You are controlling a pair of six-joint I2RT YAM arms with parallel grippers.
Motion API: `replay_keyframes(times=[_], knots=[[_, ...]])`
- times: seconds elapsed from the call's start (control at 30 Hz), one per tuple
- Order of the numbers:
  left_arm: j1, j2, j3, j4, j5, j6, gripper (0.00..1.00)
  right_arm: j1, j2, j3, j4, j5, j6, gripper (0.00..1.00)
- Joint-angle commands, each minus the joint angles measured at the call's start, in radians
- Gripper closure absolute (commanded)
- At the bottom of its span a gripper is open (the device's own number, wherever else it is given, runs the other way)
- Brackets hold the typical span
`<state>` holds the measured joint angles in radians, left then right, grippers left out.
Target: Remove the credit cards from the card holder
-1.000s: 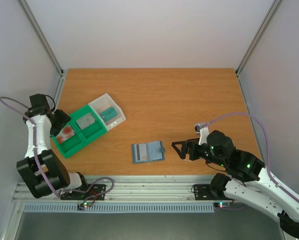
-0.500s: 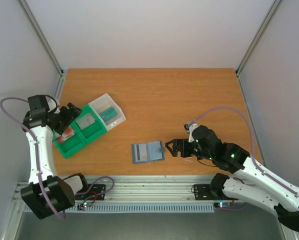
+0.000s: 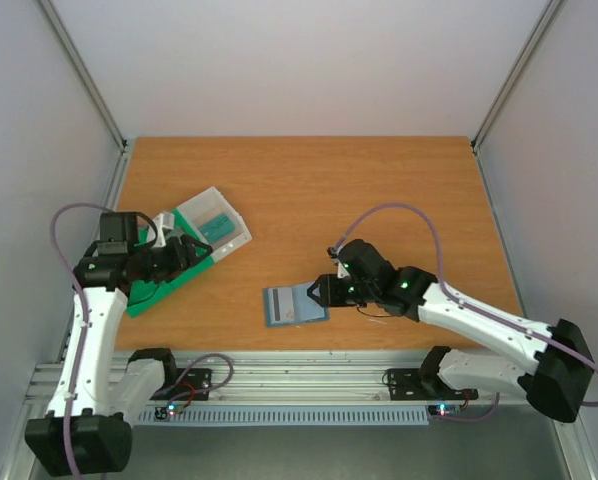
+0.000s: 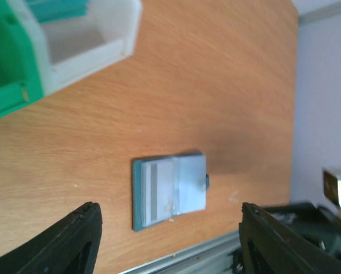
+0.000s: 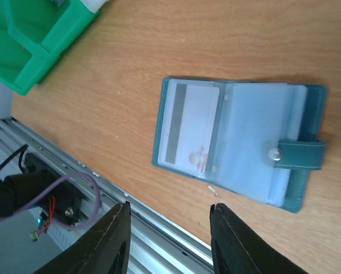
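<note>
The slate-blue card holder (image 3: 295, 304) lies open and flat near the table's front edge. Its left leaf holds a whitish credit card (image 5: 190, 128) with a grey stripe and a reddish mark. The tab clasp (image 5: 299, 154) sticks out from the right leaf. My right gripper (image 3: 315, 292) hovers at the holder's right edge, open, with nothing between its fingers (image 5: 110, 240). My left gripper (image 3: 191, 250) is over the green tray, open and empty, facing the card holder (image 4: 170, 188) from a distance.
A green tray (image 3: 149, 290) with a clear box (image 3: 215, 226) holding a teal block stands at the left, partly under my left arm. The metal rail (image 5: 159, 228) runs just past the table's front edge.
My right arm has reached left to the holder's right edge, and its jaws have narrowed. The left gripper has swung right, from the tray's left side to over its right part.
</note>
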<state>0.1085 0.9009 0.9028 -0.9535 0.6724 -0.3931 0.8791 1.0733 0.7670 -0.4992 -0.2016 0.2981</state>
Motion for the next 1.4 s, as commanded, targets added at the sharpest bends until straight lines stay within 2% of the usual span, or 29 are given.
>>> replay_keyframes(times=[0.0, 0.1, 0.2, 0.3, 0.53, 0.73, 1.0, 1.2, 1.37], knots=[[-0.121, -0.053, -0.022, 0.022, 0.051, -0.031, 0.36, 0.001, 0.102, 0.008, 0.129, -0.054, 0.032, 0.62], [-0.214, -0.086, -0.064, 0.082, 0.043, -0.097, 0.40, 0.003, 0.178, 0.023, 0.170, -0.056, 0.038, 0.65], [-0.291, -0.110, -0.118, 0.156, 0.032, -0.169, 0.48, 0.003, 0.251, 0.030, 0.217, -0.062, 0.050, 0.69], [-0.363, -0.123, -0.168, 0.209, -0.014, -0.213, 0.48, 0.011, 0.321, 0.039, 0.264, -0.076, 0.054, 0.72], [-0.445, -0.144, -0.303, 0.349, -0.051, -0.328, 0.54, 0.026, 0.453, 0.069, 0.283, -0.063, 0.048, 0.74], [-0.480, -0.159, -0.412, 0.452, -0.077, -0.395, 0.56, 0.027, 0.523, 0.075, 0.270, -0.054, 0.030, 0.77], [-0.493, -0.123, -0.451, 0.533, -0.088, -0.439, 0.58, 0.027, 0.600, 0.071, 0.312, -0.106, 0.026, 0.77], [-0.499, -0.121, -0.501, 0.607, -0.101, -0.506, 0.65, 0.029, 0.613, 0.032, 0.349, -0.089, 0.042, 0.83], [-0.535, -0.104, -0.518, 0.659, -0.145, -0.566, 0.66, 0.029, 0.613, -0.005, 0.395, -0.092, 0.066, 0.92]])
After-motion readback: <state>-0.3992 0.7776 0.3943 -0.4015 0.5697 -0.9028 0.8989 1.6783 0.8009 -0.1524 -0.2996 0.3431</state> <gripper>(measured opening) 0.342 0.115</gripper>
